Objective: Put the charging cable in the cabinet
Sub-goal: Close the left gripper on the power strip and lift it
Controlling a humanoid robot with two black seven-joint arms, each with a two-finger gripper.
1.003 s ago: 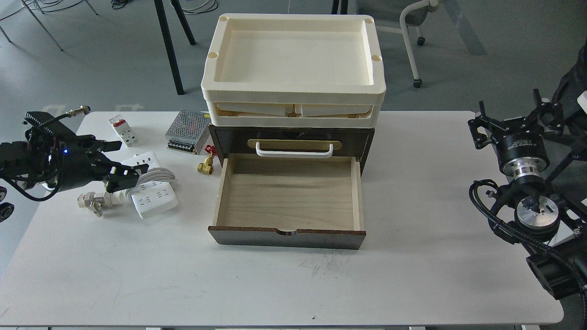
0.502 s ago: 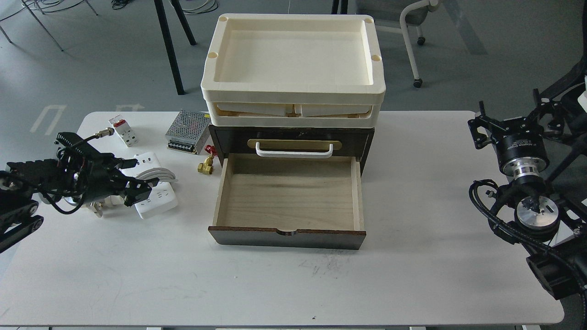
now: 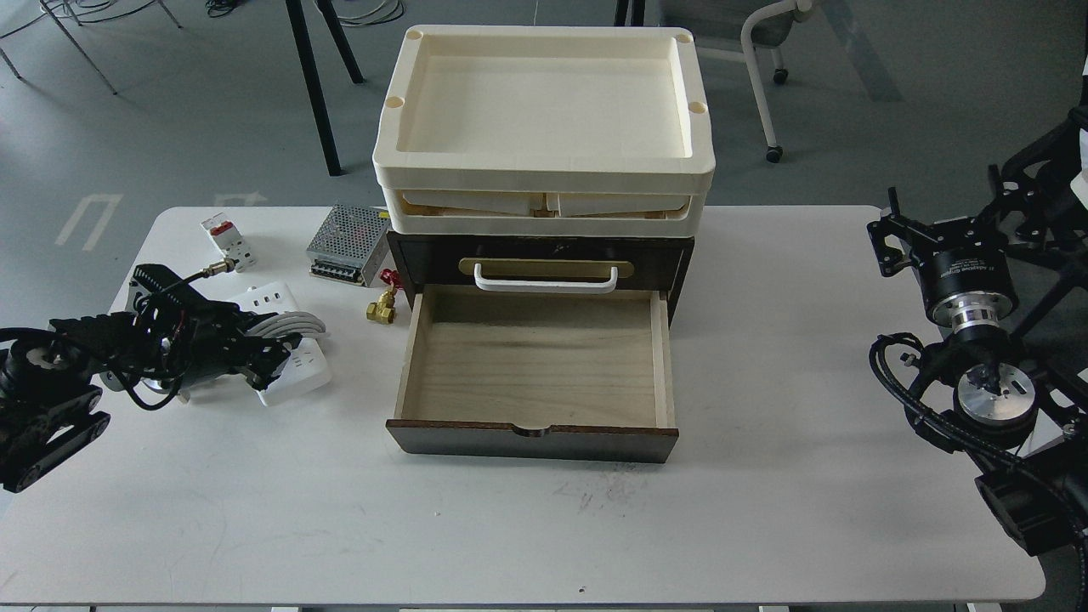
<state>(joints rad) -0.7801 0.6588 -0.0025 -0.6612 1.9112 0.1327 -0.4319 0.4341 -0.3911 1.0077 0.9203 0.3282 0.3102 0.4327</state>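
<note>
Power strip [image 3: 285, 340], white with its thick white cord wrapped round the middle, lying flat on the white table [image 3: 765, 510] at about nine o'clock from the cabinet [image 3: 540, 255], well clear of it. Left gripper [image 3: 265, 361] low over the strip's near left side, dark fingers overlapping its edge; whether apart, together or clamped on the strip, cannot tell from this angle. Left arm reaching in from eight o'clock across the table edge, wires looped over its wrist.

Dark brown cabinet at table centre, upper drawer shut with a white handle [image 3: 545, 279] on a brass plate, lower light-wood drawer [image 3: 535, 361] pulled fully out toward six o'clock, bare inside. Two cream plastic trays [image 3: 544, 174] stacked on the cabinet top.

At ten o'clock from the drawer: small brass valve [image 3: 382, 306] with a red knob, just beside the cabinet's left front corner. Further toward ten o'clock, perforated metal power-supply box [image 3: 348, 244], touching or nearly touching the cabinet's left side. Small white block with a red top [image 3: 229, 240] near the table's far left corner.

Right gripper [image 3: 892, 234] at three o'clock, off the table's right edge, seen dark and side-on; finger state cannot be told
</note>
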